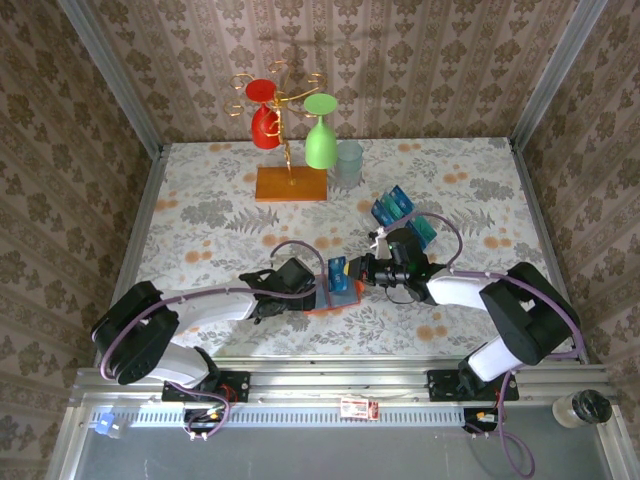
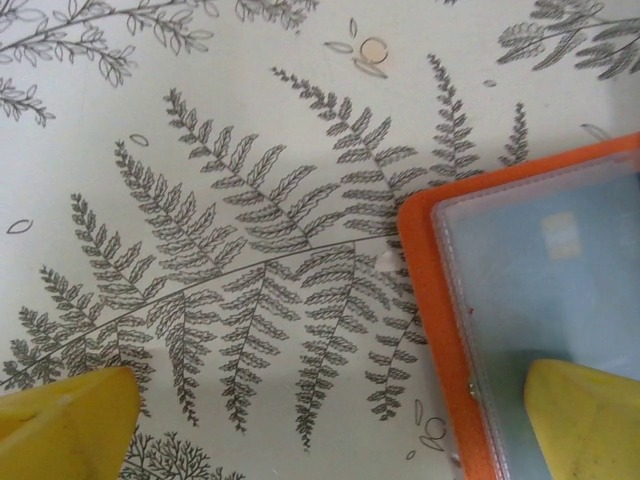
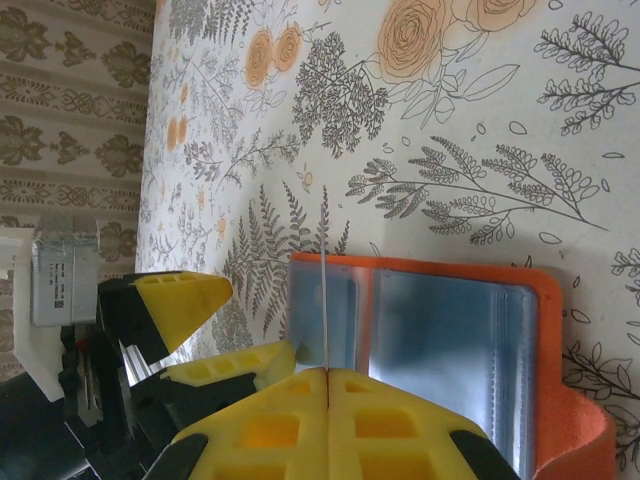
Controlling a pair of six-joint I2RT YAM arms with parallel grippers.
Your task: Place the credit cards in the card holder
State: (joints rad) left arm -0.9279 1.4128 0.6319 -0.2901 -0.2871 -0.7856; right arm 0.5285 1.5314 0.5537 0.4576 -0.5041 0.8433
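Our right gripper (image 3: pixel 328 372) pinches a card (image 3: pixel 325 300) upright over the open wallet (image 3: pixel 575 425). Our left gripper (image 2: pixel 330 420), spread wide, straddles the wallet's left edge.

The floral-printed tabletop (image 1: pixel 220 220) is taken in whole by a fixed camera placed high above its near edge and tilted down toward the far patterned wall (image 1: pixel 400 70). The left wrist view is pointed almost straight down, very near the surface. The right wrist view is held low and aimed obliquely across it. The open orange square folding wallet (image 3: pixel 580 430) is shared by all three views.
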